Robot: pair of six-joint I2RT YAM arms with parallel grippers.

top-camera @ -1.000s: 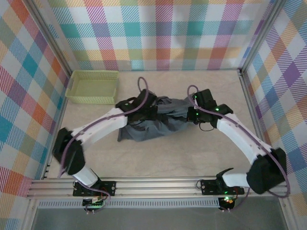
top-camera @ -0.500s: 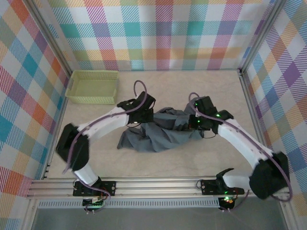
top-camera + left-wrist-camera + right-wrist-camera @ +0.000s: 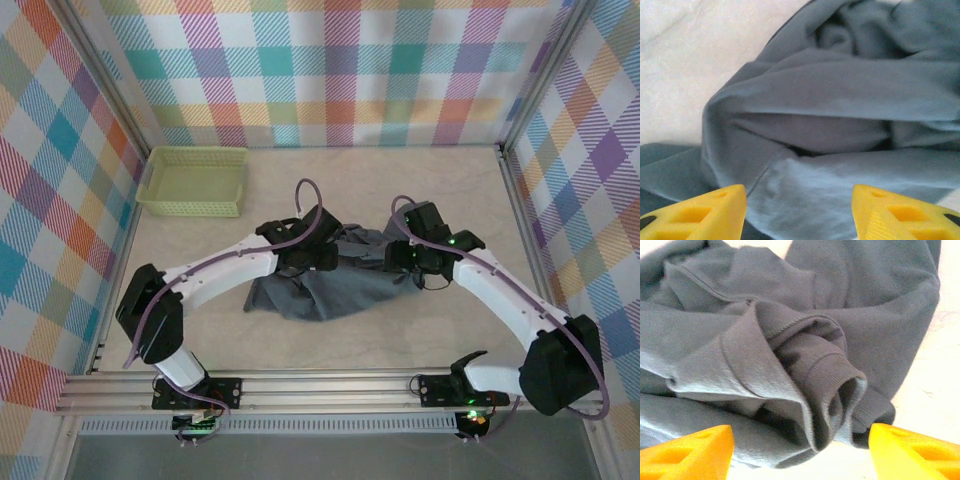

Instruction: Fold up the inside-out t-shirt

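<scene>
left tool (image 3: 799,190) and right tool (image 3: 801,427) gape wide over opposite ends of the crumpled t-shirt (image 3: 335,288), seemingly to seize and spread it.

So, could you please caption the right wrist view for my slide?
Open right tool poised over the crumpled blue-grey t-shirt on the pale table.

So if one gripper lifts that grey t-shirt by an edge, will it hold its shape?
Probably not: the t-shirt lies crumpled in soft overlapping folds, so a lifted edge would likely drape and trail. It looks thin, so probably light. Pushed, it would likely bunch up rather than slide whole across the table.
</scene>
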